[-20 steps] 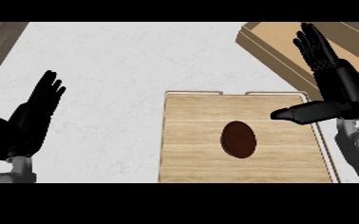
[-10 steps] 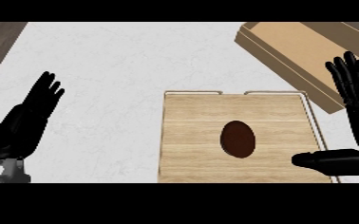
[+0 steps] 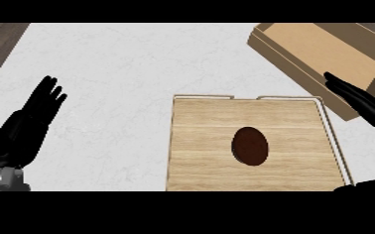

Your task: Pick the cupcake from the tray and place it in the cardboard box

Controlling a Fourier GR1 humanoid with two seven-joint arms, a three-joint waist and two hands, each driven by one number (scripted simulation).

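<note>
A dark brown cupcake (image 3: 250,146), seen from above as an oval, sits near the middle of the wooden tray (image 3: 198,148). The open cardboard box (image 3: 322,49) stands at the upper right of the counter. My right hand (image 3: 353,97) shows at the right edge with straight fingers, between tray and box, apart from the cupcake; its thumb (image 3: 359,187) peeks in at the lower right corner. My left hand (image 3: 29,124) rests open at the left edge, fingers up.
The white marbled counter top (image 3: 132,64) spreads left of and behind the tray. A dark strip (image 3: 10,34) marks the counter's edge at the upper left corner. The tray has a thin raised rim with a notch (image 3: 245,97) on its far side.
My right hand has drawn back toward the right edge and lower corner, so less of it shows. The view has shifted slightly. Cupcake, tray and left hand stay as they were.
</note>
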